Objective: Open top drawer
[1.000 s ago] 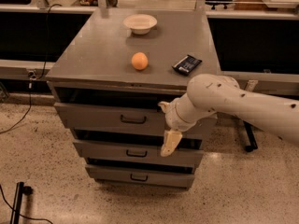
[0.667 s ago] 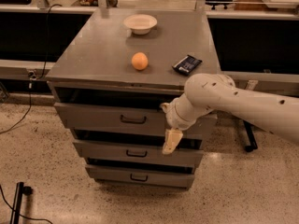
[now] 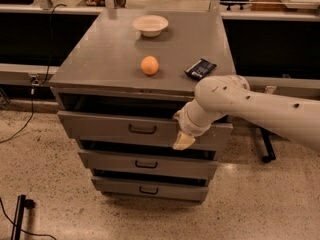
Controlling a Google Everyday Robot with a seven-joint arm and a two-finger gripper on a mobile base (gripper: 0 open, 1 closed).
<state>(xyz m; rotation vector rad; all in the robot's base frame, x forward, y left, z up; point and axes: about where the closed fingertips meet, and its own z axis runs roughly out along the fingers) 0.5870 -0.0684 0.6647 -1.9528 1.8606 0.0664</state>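
Observation:
The top drawer (image 3: 100, 125) is the uppermost grey front of the grey metal cabinet (image 3: 105, 59). It stands pulled out a little, with a dark gap under the cabinet top. Its small dark handle (image 3: 142, 129) is at the centre of the front. My gripper (image 3: 183, 141) hangs on the white arm (image 3: 250, 109) in front of the right part of this drawer front, to the right of the handle and apart from it. Its cream tip points down over the drawer's lower edge.
An orange (image 3: 149, 65), a white bowl (image 3: 150, 25) and a dark packet (image 3: 200, 68) lie on the cabinet top. Two narrower drawers (image 3: 146, 164) sit below, also slightly out. A black stand leg (image 3: 265, 144) is at the right, a cable (image 3: 22, 126) at the left.
My gripper has moved down a little along the top drawer front, staying to the right of the handle. The drawers have not visibly moved.

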